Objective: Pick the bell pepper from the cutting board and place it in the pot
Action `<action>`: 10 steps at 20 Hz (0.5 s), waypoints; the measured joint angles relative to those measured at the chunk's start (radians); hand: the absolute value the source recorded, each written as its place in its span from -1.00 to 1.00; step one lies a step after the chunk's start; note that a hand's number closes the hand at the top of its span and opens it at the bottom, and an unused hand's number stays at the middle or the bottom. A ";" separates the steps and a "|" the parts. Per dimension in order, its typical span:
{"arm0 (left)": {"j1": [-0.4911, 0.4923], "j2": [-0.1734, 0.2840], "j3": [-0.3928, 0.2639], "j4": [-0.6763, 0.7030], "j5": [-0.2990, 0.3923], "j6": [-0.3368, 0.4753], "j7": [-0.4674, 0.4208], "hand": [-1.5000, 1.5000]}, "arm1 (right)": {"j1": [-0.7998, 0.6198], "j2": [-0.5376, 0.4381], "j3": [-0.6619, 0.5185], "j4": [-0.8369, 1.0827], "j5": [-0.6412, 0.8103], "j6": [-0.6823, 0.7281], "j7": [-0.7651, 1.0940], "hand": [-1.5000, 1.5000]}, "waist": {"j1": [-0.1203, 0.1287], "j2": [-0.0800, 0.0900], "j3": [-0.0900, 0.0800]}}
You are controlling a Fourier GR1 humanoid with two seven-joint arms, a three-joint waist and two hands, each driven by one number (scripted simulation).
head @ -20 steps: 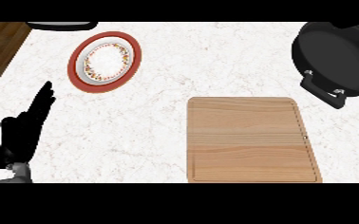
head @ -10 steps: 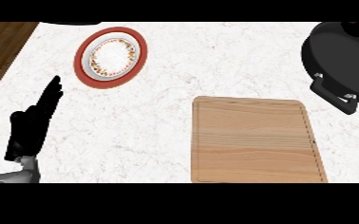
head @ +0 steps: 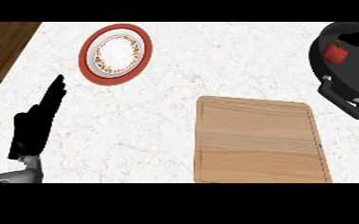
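Marble surface (head: 210, 76) carries a bare cutting board (head: 259, 142) at five o'clock; bell pepper (head: 335, 53) sits inside the pot (head: 329, 83) at two o'clock (light, slick, likely best gripped across its body). Left robot hand (head: 36, 123) rests with fingers straight.

Two bits of the robot show up here, the left hand down in the lower left corner and part of the black right hand over the pot at the upper right. The left hand (head: 33, 123) is plain matte black all over, with long slim fingers that taper to narrow tips and a chunkier, blockier palm. No markings, screws or cables visible on it. Below the hand there's a short light grey wrist piece, then the start of a grey forearm (head: 20, 174) with a smooth, rounded shell.
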 measured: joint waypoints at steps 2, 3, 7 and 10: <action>0.008 -0.009 -0.009 -0.004 -0.006 0.005 -0.004 0.00 | 0.008 0.009 -0.020 0.014 -0.020 -0.003 -0.029 -1.00 | 0.002 0.000 0.000; -0.002 -0.007 -0.005 0.000 -0.004 0.004 0.000 0.00 | 0.004 0.007 -0.026 0.020 -0.026 0.005 -0.040 -1.00 | 0.001 0.000 0.001; -0.003 -0.010 -0.010 -0.003 -0.009 0.006 0.004 0.00 | 0.002 0.001 -0.069 0.027 -0.069 0.004 -0.097 -1.00 | 0.002 -0.001 0.001; -0.003 -0.008 -0.002 0.001 -0.004 0.004 0.005 0.00 | 0.000 0.012 -0.141 0.005 -0.145 -0.022 -0.179 -1.00 | -0.004 -0.003 0.002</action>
